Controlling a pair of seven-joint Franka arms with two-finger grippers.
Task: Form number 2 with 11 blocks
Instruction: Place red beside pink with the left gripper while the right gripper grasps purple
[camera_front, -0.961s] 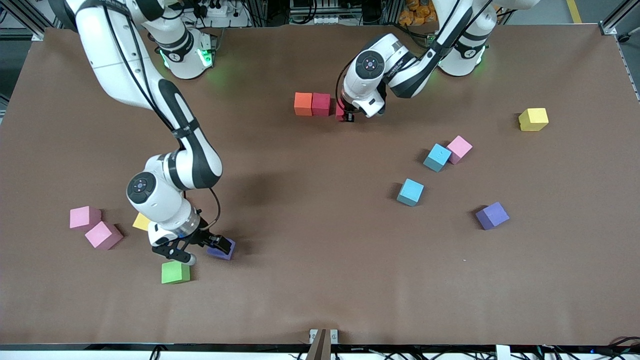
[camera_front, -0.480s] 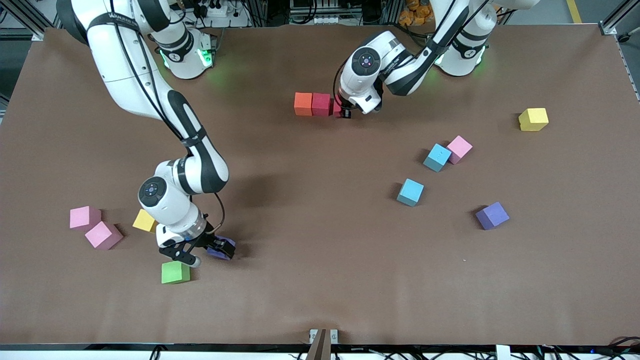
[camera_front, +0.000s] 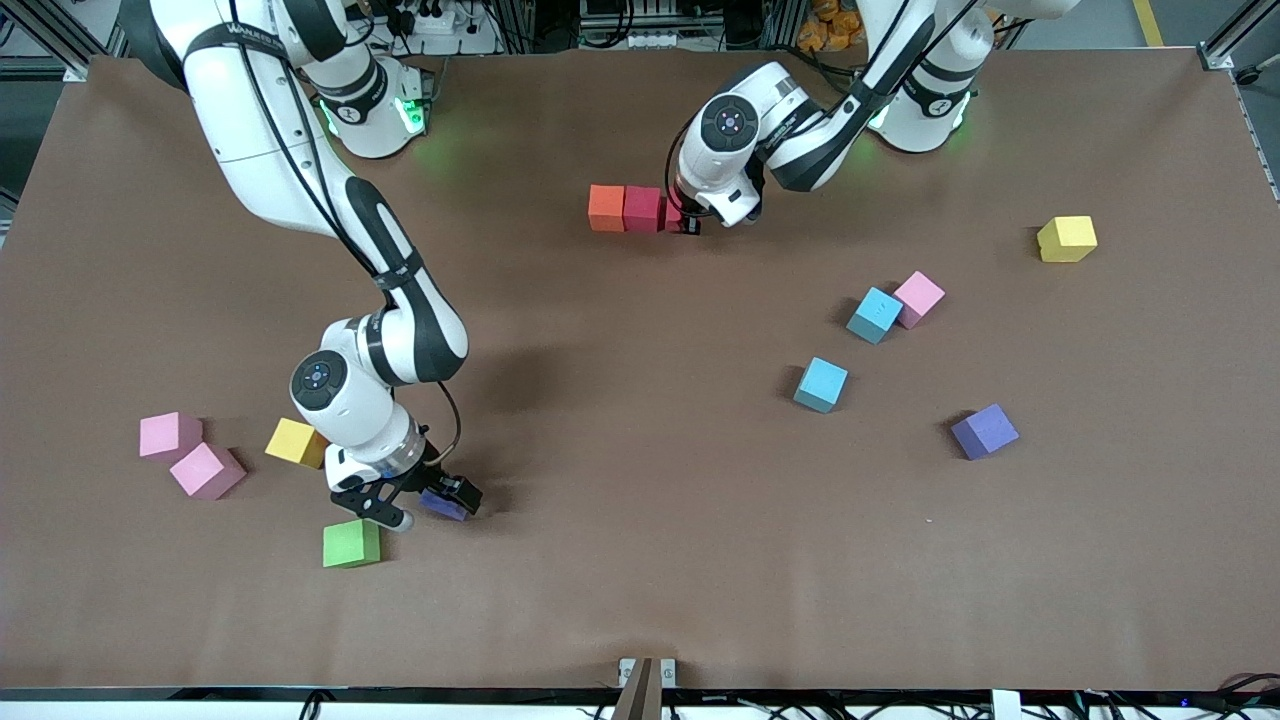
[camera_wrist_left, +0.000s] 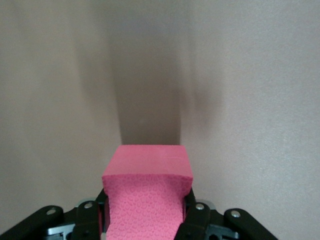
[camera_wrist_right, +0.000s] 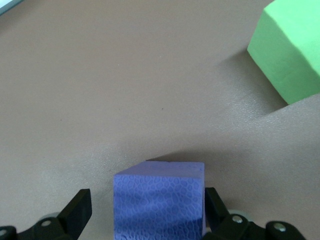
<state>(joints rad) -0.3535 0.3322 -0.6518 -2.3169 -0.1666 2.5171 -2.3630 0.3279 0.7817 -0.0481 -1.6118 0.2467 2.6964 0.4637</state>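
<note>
Brown table (camera_front: 640, 560) (blocks scattered): left hand (camera_front: 688, 226) clamps pink block (camera_wrist_left: 147, 192); right hand (camera_front: 425, 508) apart around purple block (camera_wrist_right: 160, 197).

A: What sits between the black fingers (camera_wrist_right: 75, 212) of the right pincer (camera_wrist_right: 145, 215)?
B: A purple block (camera_wrist_right: 159, 200), its pebbled face toward the lens. The fingers stand spread on either side, a gap showing at one side; at the other, contact can't be told.
A: Anything else in view?
B: A green block (camera_wrist_right: 290, 47) nearby on the brown tabletop (camera_wrist_right: 125, 85), cut off by the edge and well apart from the purple one.
</note>
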